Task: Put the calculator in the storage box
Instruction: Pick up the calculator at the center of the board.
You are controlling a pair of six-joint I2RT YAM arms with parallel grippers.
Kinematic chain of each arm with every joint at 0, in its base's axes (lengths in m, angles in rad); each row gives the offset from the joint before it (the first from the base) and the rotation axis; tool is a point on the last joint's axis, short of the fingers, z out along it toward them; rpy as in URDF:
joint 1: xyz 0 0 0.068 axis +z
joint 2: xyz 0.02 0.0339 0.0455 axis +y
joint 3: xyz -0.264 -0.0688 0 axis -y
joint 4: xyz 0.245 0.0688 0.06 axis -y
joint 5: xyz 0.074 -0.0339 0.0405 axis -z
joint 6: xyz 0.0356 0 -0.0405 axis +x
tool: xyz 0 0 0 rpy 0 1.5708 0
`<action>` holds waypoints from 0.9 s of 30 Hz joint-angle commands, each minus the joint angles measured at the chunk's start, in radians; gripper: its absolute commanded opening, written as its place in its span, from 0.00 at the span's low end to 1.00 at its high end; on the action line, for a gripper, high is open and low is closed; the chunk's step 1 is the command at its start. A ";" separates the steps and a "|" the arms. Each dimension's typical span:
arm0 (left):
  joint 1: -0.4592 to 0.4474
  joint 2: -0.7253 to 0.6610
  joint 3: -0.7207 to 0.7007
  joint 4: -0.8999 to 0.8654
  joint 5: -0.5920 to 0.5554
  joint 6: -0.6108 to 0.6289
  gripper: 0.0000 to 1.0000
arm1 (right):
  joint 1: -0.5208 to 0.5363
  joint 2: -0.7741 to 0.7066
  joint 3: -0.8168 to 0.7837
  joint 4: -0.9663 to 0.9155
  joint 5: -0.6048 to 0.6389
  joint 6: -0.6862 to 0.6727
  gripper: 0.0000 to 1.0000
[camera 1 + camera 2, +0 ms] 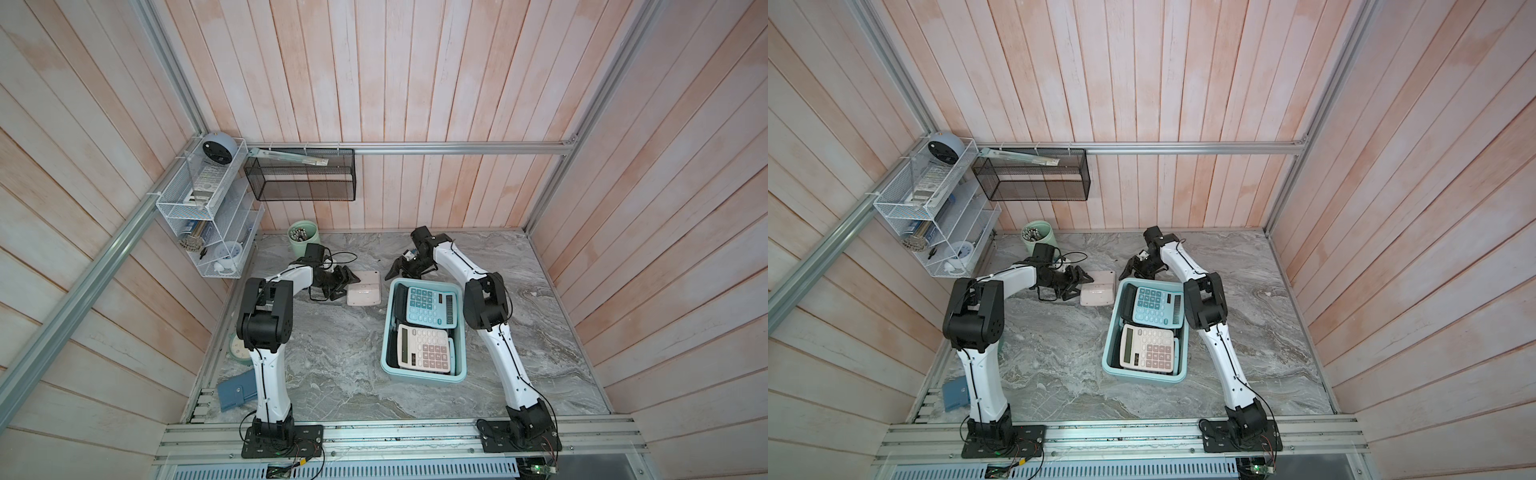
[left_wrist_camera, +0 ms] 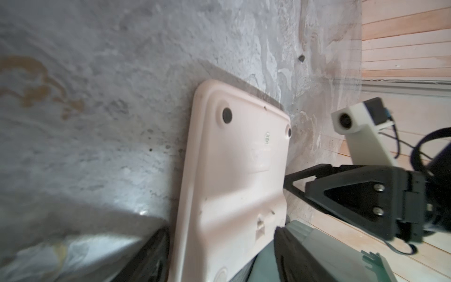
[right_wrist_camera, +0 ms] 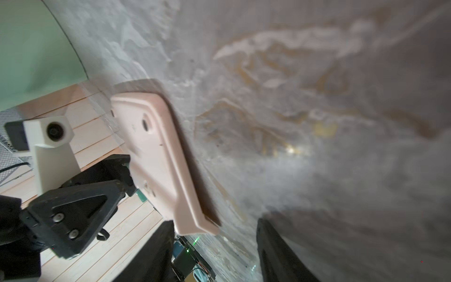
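Two calculators (image 1: 430,305) (image 1: 424,348) fill the storage box (image 1: 424,376); third calculator (image 1: 365,289) outside, face-down; left hand (image 1: 344,286), right hand (image 1: 399,273) spread, empty.

- Mint-green cup (image 1: 306,248) upright at the bench's (image 1: 332,357) back left corner, full of small metal-tipped sticks.
- Black wire-mesh basket (image 1: 300,188) hung on the back wall rail, a long pale strip (image 1: 286,157) across its top.
- White wire rack (image 1: 195,210) on the left wall, a round grey-blue device (image 1: 218,148) on top.
- Pale green round clock (image 1: 235,350) at the left edge, partly hidden.
- Flat blue case (image 1: 235,391) near the front left corner.
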 commanded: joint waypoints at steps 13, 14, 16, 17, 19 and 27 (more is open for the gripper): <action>-0.018 0.037 -0.166 0.688 0.211 -0.536 0.56 | 0.078 0.039 -0.142 0.457 -0.250 0.304 0.50; -0.017 0.039 -0.173 0.733 0.217 -0.572 0.53 | 0.078 0.030 -0.166 0.516 -0.254 0.340 0.50; -0.015 0.043 -0.177 0.774 0.225 -0.615 0.45 | 0.073 0.012 -0.209 0.601 -0.254 0.396 0.49; -0.015 0.042 -0.178 0.785 0.228 -0.625 0.42 | 0.070 0.000 -0.226 0.635 -0.249 0.412 0.49; -0.012 0.034 -0.180 0.796 0.229 -0.642 0.32 | 0.065 -0.018 -0.245 0.667 -0.241 0.424 0.49; -0.015 0.015 -0.183 0.937 0.232 -0.771 0.36 | 0.054 -0.071 -0.261 0.786 -0.245 0.497 0.49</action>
